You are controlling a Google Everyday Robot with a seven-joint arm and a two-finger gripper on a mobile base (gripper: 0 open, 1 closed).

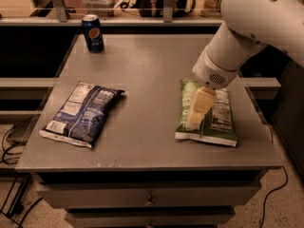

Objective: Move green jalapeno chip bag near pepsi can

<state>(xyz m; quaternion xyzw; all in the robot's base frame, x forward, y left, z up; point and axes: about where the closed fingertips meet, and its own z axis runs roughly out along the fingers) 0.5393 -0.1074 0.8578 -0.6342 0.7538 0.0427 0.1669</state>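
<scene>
The green jalapeno chip bag (219, 120) lies flat on the right side of the grey table (152, 65), its white label facing up. The pepsi can (93, 33) stands upright at the table's far left corner, well apart from the bag. My gripper (196, 121) hangs from the white arm that comes in from the upper right. It points down over the left half of the green bag, at or just above its surface, and hides part of it.
A dark blue chip bag (81, 113) lies on the left side of the table, between the can and the front edge. A shelf with a rail and clutter runs behind the table. Drawers sit below the front edge.
</scene>
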